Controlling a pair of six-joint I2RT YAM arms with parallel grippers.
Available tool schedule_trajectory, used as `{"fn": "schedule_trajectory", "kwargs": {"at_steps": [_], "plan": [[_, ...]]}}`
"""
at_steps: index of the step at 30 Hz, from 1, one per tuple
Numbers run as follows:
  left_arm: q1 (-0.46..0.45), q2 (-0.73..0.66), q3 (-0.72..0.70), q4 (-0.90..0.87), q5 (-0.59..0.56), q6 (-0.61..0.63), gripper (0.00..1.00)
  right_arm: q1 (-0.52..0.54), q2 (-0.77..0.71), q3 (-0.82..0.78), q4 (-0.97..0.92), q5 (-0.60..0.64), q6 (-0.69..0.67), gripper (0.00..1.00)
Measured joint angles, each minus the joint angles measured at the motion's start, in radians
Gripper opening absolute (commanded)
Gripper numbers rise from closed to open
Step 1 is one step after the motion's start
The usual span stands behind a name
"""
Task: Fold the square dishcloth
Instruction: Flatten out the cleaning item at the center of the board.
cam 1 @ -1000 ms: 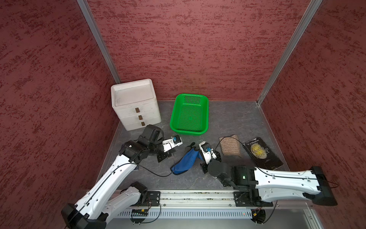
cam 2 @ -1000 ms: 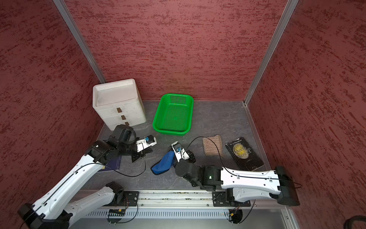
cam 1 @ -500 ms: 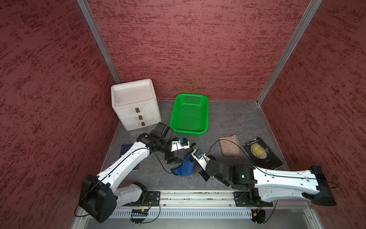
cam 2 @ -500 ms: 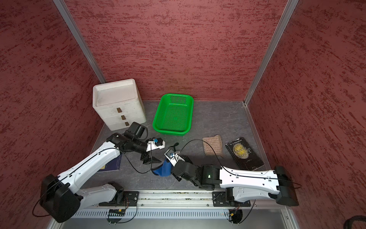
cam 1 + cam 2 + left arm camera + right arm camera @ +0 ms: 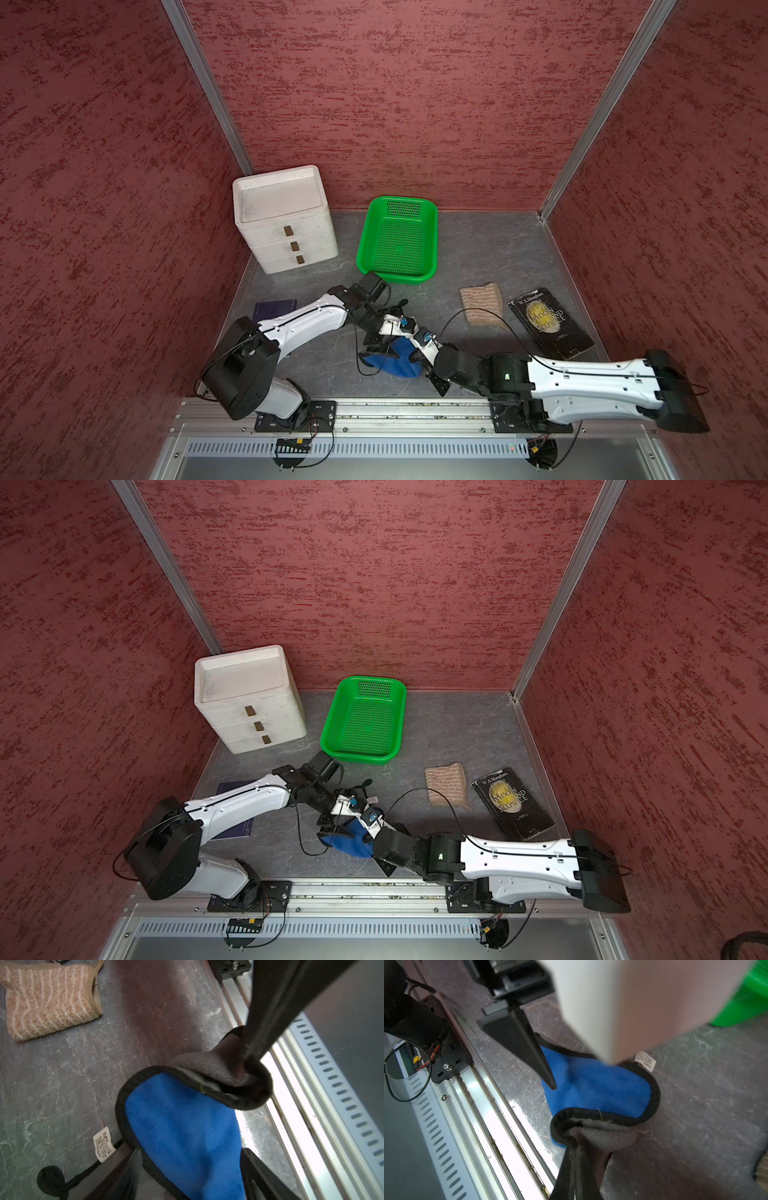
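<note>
While I watch both top views, the blue dishcloth (image 5: 392, 361) lies bunched on the table (image 5: 478, 249) near the front rail (image 5: 395, 405) | right gripper (image 5: 572, 1145) clamped on its black-edged hem | left gripper (image 5: 189, 1153) spread wide astride the cloth, gripping nothing.

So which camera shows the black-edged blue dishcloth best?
The left wrist view: the black-edged blue dishcloth fills the middle, its grey underside pinched by the right gripper. The right wrist view shows it partly behind a blurred arm. In both top views it's small, half hidden.
</note>
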Motion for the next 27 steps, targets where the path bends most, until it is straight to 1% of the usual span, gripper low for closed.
{"fn": "schedule_trajectory", "kwargs": {"at_steps": [3,5,10,15,17,19,20,21,22,24,25,27], "plan": [[0.029,0.073,0.063,0.011,-0.01,-0.032,0.8,0.0,0.008,-0.036,0.0,-0.011,0.051,0.0],[0.039,0.104,0.096,0.011,-0.013,-0.04,0.8,0.0,0.008,-0.054,-0.001,-0.011,0.077,0.0],[-0.002,0.159,0.129,-0.01,-0.023,-0.095,0.73,0.0,-0.018,-0.072,-0.005,-0.005,0.135,0.0],[-0.027,0.29,0.265,-0.074,-0.04,-0.201,0.65,0.0,-0.076,-0.109,-0.006,0.013,0.18,0.0],[-0.029,0.315,0.299,-0.089,-0.044,-0.232,0.58,0.0,-0.086,-0.121,-0.009,0.017,0.194,0.0],[-0.036,0.323,0.312,-0.099,-0.048,-0.248,0.43,0.0,-0.089,-0.127,-0.013,0.019,0.201,0.0],[-0.042,0.323,0.314,-0.107,-0.049,-0.253,0.38,0.0,-0.09,-0.127,-0.017,0.022,0.204,0.0],[-0.05,0.323,0.315,-0.115,-0.05,-0.259,0.36,0.0,-0.091,-0.127,-0.02,0.026,0.207,0.0],[-0.057,0.326,0.319,-0.126,-0.05,-0.261,0.37,0.0,-0.093,-0.127,-0.023,0.03,0.209,0.0],[-0.069,0.337,0.332,-0.152,-0.042,-0.267,0.45,0.0,-0.101,-0.127,-0.029,0.038,0.213,0.0],[-0.072,0.342,0.336,-0.16,-0.042,-0.268,0.46,0.0,-0.106,-0.127,-0.031,0.04,0.214,0.0],[-0.079,0.352,0.34,-0.172,-0.043,-0.269,0.42,0.0,-0.118,-0.128,-0.034,0.047,0.217,0.0]]}}
